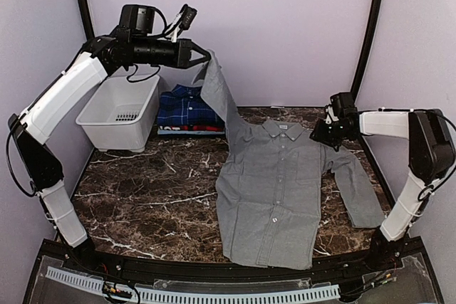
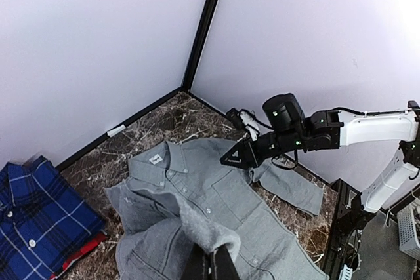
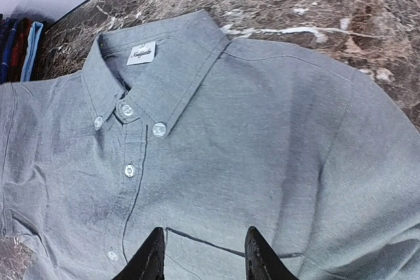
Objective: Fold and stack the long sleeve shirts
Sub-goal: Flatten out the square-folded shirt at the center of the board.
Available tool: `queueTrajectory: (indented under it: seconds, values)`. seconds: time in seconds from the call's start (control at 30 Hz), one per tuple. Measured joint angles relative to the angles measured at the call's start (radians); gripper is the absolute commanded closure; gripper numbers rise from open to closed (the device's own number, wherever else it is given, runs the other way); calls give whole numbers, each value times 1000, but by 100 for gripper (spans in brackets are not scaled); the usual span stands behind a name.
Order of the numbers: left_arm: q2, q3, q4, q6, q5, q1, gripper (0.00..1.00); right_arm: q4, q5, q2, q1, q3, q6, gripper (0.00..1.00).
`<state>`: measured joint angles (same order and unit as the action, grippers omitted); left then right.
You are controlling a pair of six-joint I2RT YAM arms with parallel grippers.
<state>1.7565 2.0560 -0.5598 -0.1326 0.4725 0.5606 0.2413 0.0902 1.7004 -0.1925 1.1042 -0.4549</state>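
The light grey shirt (image 1: pixel 274 190) lies face up, buttoned, on the marble table. My left gripper (image 1: pixel 201 56) is shut on the cuff of its right sleeve (image 1: pixel 217 87) and holds it high above the table's back; the sleeve hangs taut to the shoulder. In the left wrist view the fingers (image 2: pixel 213 265) pinch the grey cuff (image 2: pixel 197 231). My right gripper (image 1: pixel 318 133) is open over the shirt's left shoulder, its fingertips (image 3: pixel 157 254) spread above the chest pocket (image 3: pixel 216 260). The dark blue plaid shirt (image 1: pixel 187 108) lies folded at the back on one with red edges (image 1: pixel 187 129).
A white plastic basket (image 1: pixel 122 110) stands at the back left beside the folded shirts. Bare marble tabletop (image 1: pixel 149 190) lies left of the grey shirt. The shirt's left sleeve (image 1: pixel 356 190) runs toward the right arm's base. Black frame posts stand at the back corners.
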Motion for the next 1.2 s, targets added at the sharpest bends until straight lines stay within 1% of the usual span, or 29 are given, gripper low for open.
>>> queueTrajectory:
  seconds: [0.13,0.27,0.47,0.73,0.9,1.1,1.2]
  values:
    - [27,37,34,21,5,-3,100,-13,30,91,-31,63,-3,61]
    - [86,80,58,34,-41,-28,100,-16,60,190,-53,129,-9,61]
    - [206,124,104,38,-148,-111,100,-25,100,340,-74,269,-13,62]
    - [375,207,126,-30,-277,-239,100,-24,100,527,-76,479,-13,64]
    - [428,219,124,-86,-329,-288,100,-6,66,579,-64,560,-14,64]
    - [444,219,113,-117,-344,-291,100,-3,35,582,-5,563,-23,64]
    - [447,219,108,-126,-346,-289,92,-12,33,567,22,539,-24,61]
